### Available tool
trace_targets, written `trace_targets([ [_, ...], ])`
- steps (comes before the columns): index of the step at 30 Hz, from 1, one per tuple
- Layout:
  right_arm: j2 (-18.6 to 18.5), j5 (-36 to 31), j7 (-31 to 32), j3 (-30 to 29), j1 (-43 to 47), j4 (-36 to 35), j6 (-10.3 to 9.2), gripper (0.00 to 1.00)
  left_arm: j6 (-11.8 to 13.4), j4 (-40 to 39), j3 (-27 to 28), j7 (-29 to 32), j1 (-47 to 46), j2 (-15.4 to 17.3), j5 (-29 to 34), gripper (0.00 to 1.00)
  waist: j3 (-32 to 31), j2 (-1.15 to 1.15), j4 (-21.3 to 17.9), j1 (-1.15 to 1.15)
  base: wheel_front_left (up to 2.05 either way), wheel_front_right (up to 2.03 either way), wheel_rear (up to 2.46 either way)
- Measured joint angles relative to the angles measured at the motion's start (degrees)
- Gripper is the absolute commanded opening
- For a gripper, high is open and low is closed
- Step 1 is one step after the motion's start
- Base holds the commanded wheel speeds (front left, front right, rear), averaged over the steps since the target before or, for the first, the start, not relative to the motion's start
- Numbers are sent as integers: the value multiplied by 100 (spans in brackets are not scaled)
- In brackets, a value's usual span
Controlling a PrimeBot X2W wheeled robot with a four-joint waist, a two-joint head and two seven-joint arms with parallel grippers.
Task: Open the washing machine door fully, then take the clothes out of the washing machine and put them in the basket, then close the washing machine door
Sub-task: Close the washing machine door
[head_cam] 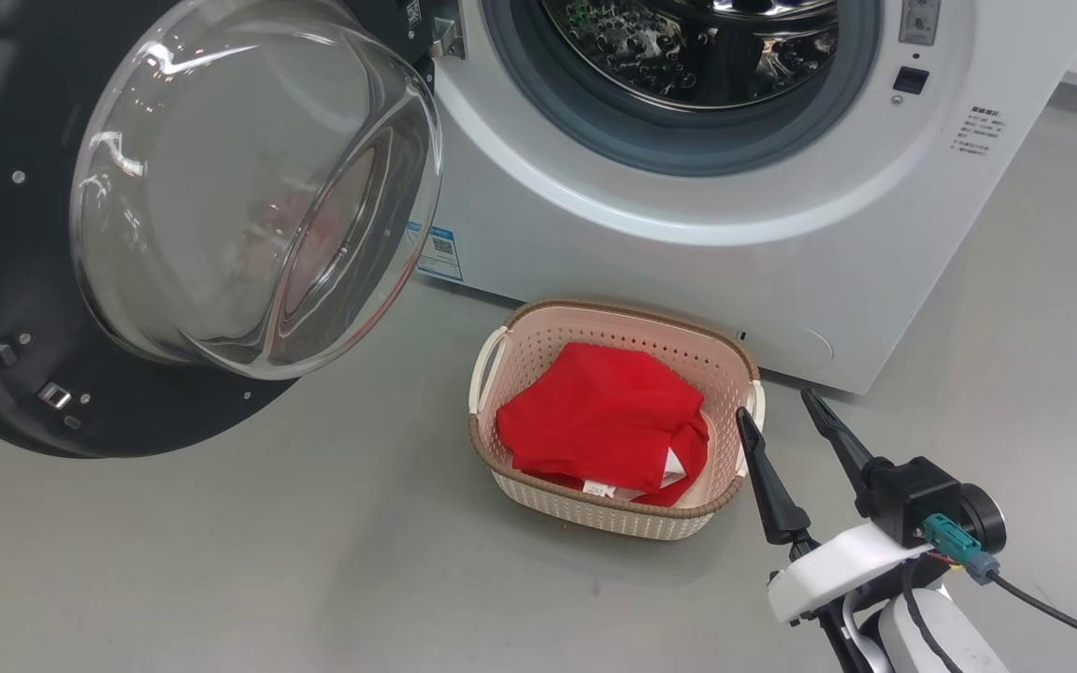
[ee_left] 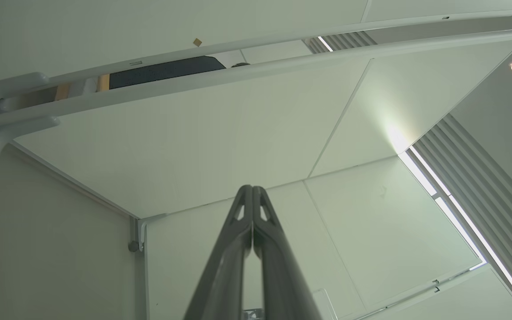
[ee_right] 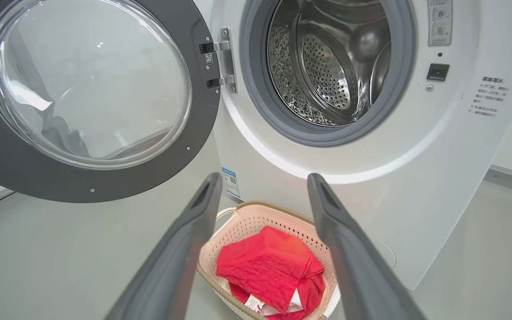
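Note:
The washing machine (head_cam: 688, 243) (ee_right: 416, 186) stands white at the back, its steel drum (ee_right: 331, 62) bare inside. Its door (head_cam: 249, 187) (ee_right: 87, 84) hangs swung wide to the left, glass bowl bulging outward. On the floor in front sits the cream basket (head_cam: 538, 350) (ee_right: 247, 222) with the red clothes (head_cam: 599, 421) (ee_right: 269, 266) piled in it, a white label showing. My right gripper (head_cam: 777, 404) (ee_right: 262, 178) is open and holds nothing, its tips just right of the basket's rim. The left gripper (ee_left: 252, 189) is shut with nothing in it, pointing up at pale panels.
Grey floor (head_cam: 221, 561) spreads in front of and left of the basket. The open door overhangs the floor at the left. Pale wall and ceiling panels (ee_left: 220, 133) with a light strip sit above the left gripper.

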Motion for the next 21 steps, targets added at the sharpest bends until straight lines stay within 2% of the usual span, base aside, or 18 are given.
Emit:
trace_targets([
  [5, -7, -49, 0, 34, -66, 2, 1, 100, 261, 471, -38, 363, -344, 405, -227, 0, 51, 0, -102, 0, 0, 0, 0],
  [14, -42, -116, 0, 105, -254, 13, 52, 100, 400, 1184, -702, 1116, -551, 990, -253, 0, 192, 0, -302, 0, 0, 0, 0],
  [21, -47, -153, 0, 135, -324, 14, 65, 100, 402, 1613, -849, 1327, -819, 1109, -225, 0, 331, 0, -528, 0, 0, 0, 0],
])
